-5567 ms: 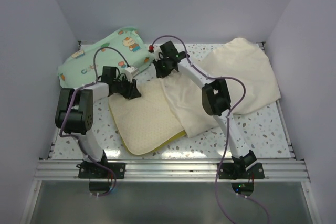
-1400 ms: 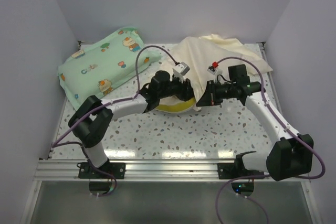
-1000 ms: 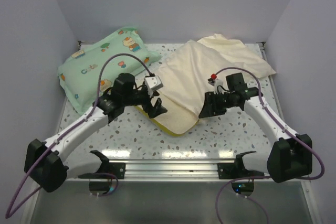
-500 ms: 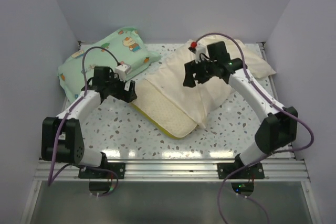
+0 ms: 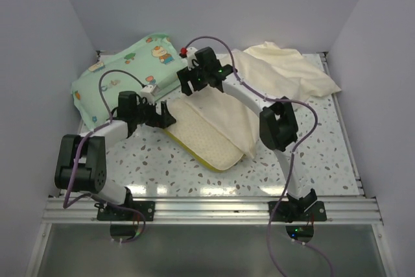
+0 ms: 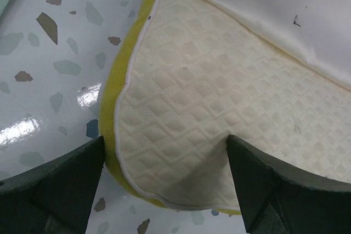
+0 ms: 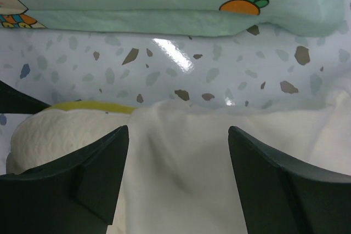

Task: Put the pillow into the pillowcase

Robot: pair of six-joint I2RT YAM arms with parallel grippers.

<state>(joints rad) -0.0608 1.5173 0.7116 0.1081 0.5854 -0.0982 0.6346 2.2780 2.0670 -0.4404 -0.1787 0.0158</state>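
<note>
From my station, the quilted pillow (image 5: 202, 139) lies just beside the green cartoon-print pillow (image 5: 126, 76), on the side of it nearer the arm bases. Its far half is already inside the pillowcase (image 5: 279, 69), and its rounded near end, with the olive-yellow piped edge, sticks out bare on the speckled tabletop (image 5: 305, 154). The rest of the pillowcase trails off limp and wrinkled, well away from the green pillow. My left gripper (image 6: 165, 141) hangs low over the bare end with its jaws spread wide and the pillow's corner between them, not yet gripped. My right gripper (image 7: 176, 130) sits over the pillowcase hem, in the gap between that hem and the green pillow, also parted and pinching nothing. I judge the pillow to be light, soft and springy. It should give under the fingers rather than hold its shape, and its dimpled face will likely drag against the cloth instead of sliding. I'd take it by the yellow side edge at the exposed end, where the piping gives the pads something firm to bite. The pillowcase looks thin and floppy, so I'd pinch only the top layer at the hem near the green pillow. Catching both layers, or the pillow underneath, would close the mouth
</note>
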